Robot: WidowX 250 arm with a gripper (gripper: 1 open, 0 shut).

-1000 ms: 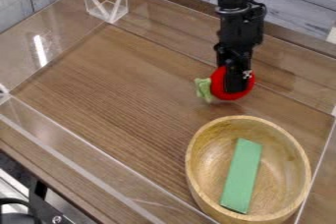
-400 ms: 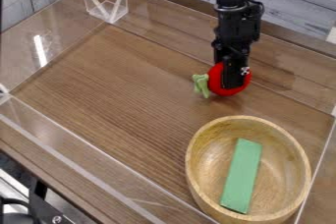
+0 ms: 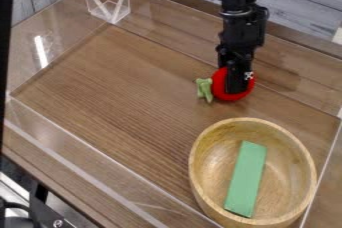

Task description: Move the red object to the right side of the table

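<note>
Compared with a second ago, I see the red object (image 3: 231, 88) and my gripper (image 3: 235, 76) shifted slightly up the frame. The jaws are clamped on the red object, a small rounded glossy toy fruit with a green leafy end, low on the brown wood-grain table (image 3: 120, 92). Nearer me, a round pale wooden bowl (image 3: 254, 172) holds a flat green block (image 3: 247, 178).

The black arm reaches steeply down, its end effector (image 3: 235, 76) closed.
</note>
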